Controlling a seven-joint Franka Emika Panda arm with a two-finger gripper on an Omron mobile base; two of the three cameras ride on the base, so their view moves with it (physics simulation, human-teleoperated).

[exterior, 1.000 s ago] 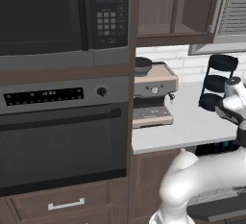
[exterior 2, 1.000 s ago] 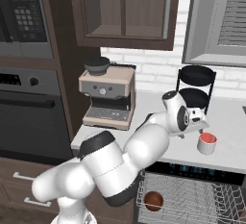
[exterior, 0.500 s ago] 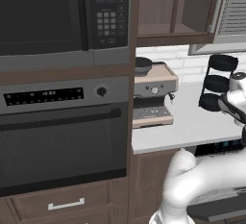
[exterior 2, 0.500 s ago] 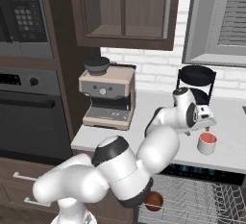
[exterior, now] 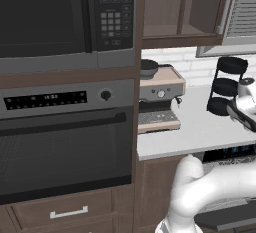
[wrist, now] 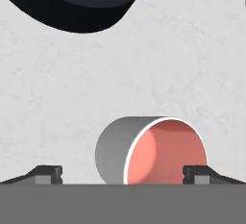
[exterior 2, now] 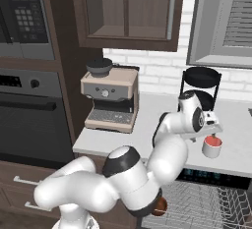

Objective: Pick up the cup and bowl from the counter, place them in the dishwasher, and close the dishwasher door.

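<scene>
The cup (exterior 2: 212,147), grey outside and red inside, stands upright on the pale counter (exterior 2: 147,120) in front of a black stand. My gripper (exterior 2: 212,131) hangs just above it, pointing down. In the hand view the cup (wrist: 151,151) lies between my open fingertips (wrist: 48,174), nearer the right one, and nothing is gripped. A round brown bowl (exterior 2: 159,206) rests in the grey wire rack (exterior 2: 202,208) of the dishwasher (exterior 2: 209,176), partly hidden behind my arm. The dishwasher door (exterior: 225,218) hangs open as a dark panel at the lower right.
A black tiered stand (exterior 2: 202,81) rises right behind the cup. A coffee machine (exterior 2: 110,100) sits at the counter's left end. The wall oven (exterior: 65,142) and microwave (exterior: 65,17) fill the left. Wall cabinets (exterior 2: 128,9) hang overhead.
My hand has shifted slightly and now sits over the cup. The jaws stayed open. The cup and bowl have not moved.
</scene>
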